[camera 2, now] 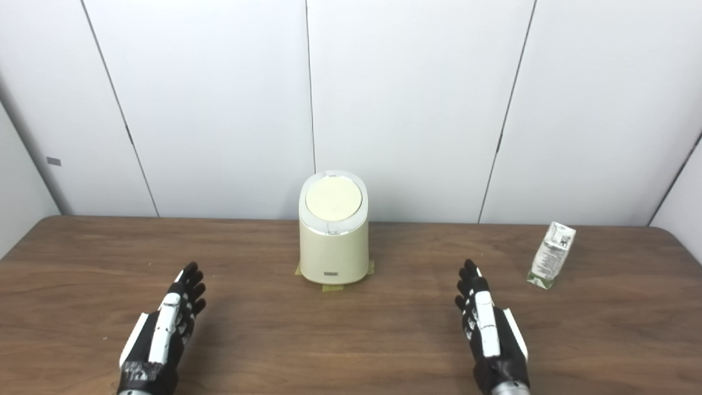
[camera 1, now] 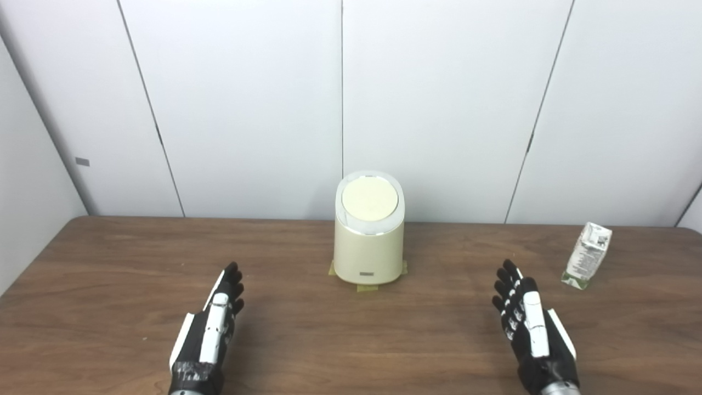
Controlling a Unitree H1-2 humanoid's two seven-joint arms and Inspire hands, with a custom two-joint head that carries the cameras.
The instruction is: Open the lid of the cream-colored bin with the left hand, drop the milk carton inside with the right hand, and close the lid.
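While lid (camera 1: 369, 198) sits shut: one cream bin (camera 1: 368, 247) near desk (camera 1: 109, 263) far edge, centre; one milk carton (camera 1: 588, 255), tilted, near far right corner, print unreadable. Left hand (camera 1: 211, 323), right hand (camera 1: 526, 321): fingers apart, empty, near front edge.

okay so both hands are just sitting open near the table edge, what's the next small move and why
Probably the left hand should reach forward and right toward the lid of the cream-colored bin. The lid lies shut, so the milk carton, standing far right on the table, cannot go in yet. The right hand is open, holding nothing, and can wait.
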